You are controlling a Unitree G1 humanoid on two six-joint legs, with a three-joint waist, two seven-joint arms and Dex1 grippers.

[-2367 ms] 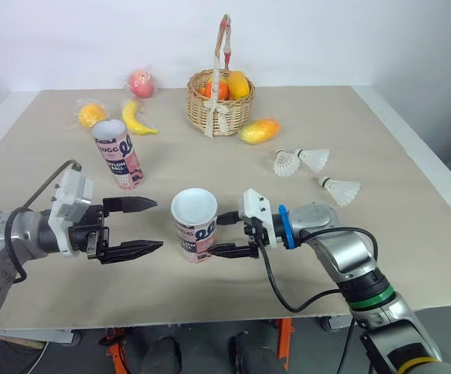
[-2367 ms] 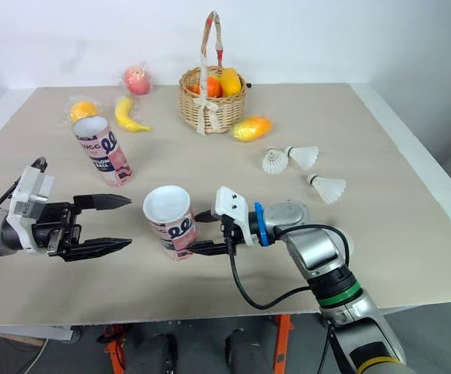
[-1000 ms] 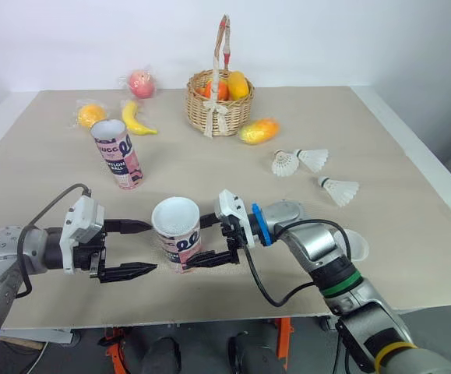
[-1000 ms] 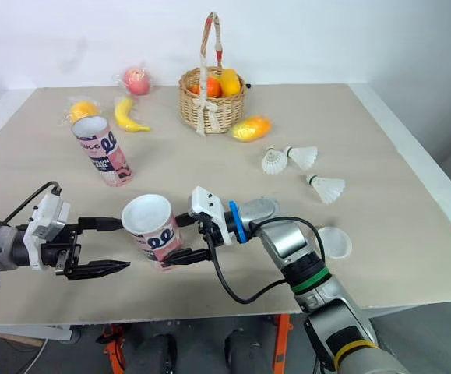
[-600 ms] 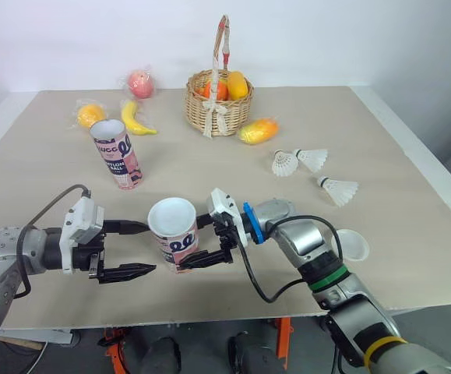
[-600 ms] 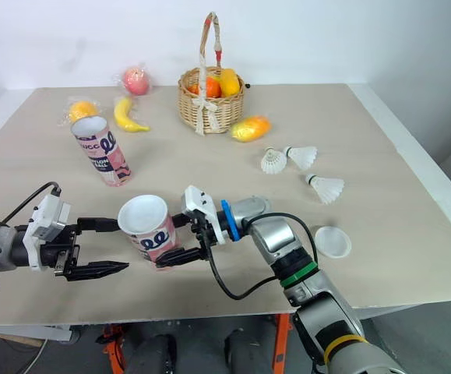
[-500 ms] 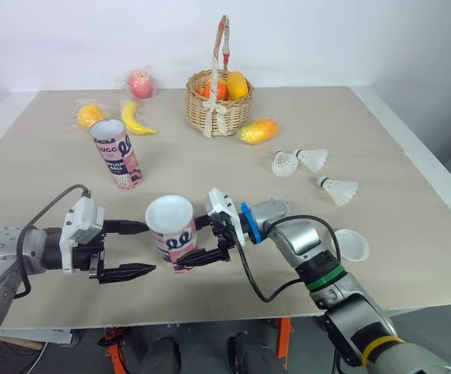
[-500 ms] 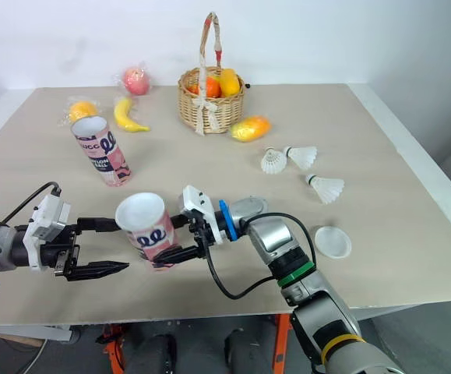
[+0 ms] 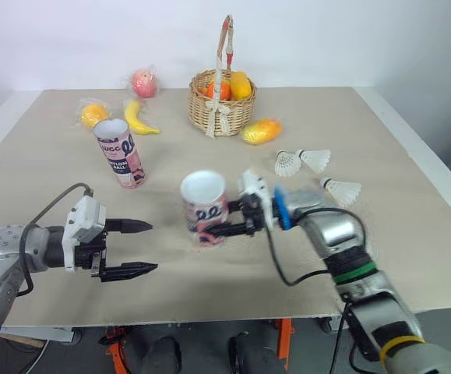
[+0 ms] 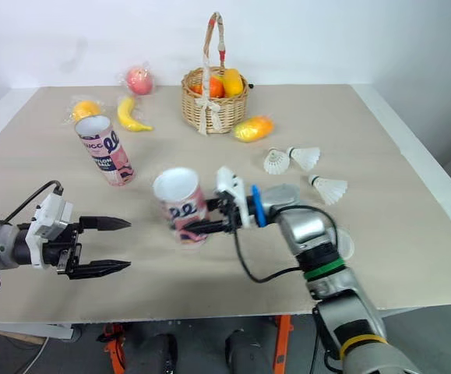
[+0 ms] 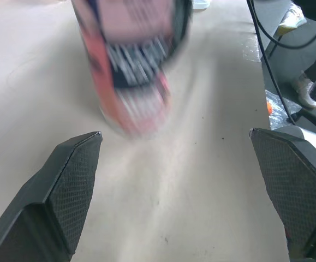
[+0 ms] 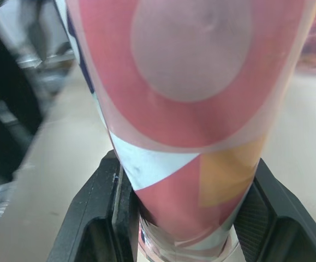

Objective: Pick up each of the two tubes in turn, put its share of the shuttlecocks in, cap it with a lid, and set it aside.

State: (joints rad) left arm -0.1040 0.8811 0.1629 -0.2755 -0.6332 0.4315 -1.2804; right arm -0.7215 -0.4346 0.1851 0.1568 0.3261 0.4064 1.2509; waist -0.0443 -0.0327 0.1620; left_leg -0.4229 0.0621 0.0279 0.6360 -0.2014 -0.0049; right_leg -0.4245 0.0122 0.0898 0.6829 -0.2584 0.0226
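Basket [image 9: 221, 101] is my reference | first tube [image 9: 206, 204] in front of it, my right gripper [image 9: 213, 227] clamped low on it | second tube [image 9: 120, 152] stands front-left of basket | my left gripper [image 9: 153, 247] spread apart, farther front-left | shuttlecocks [image 9: 301, 161] front-right of basket

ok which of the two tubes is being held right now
The nearer tube, clamped in the right end effector; the other tube stands free, back near the banana.
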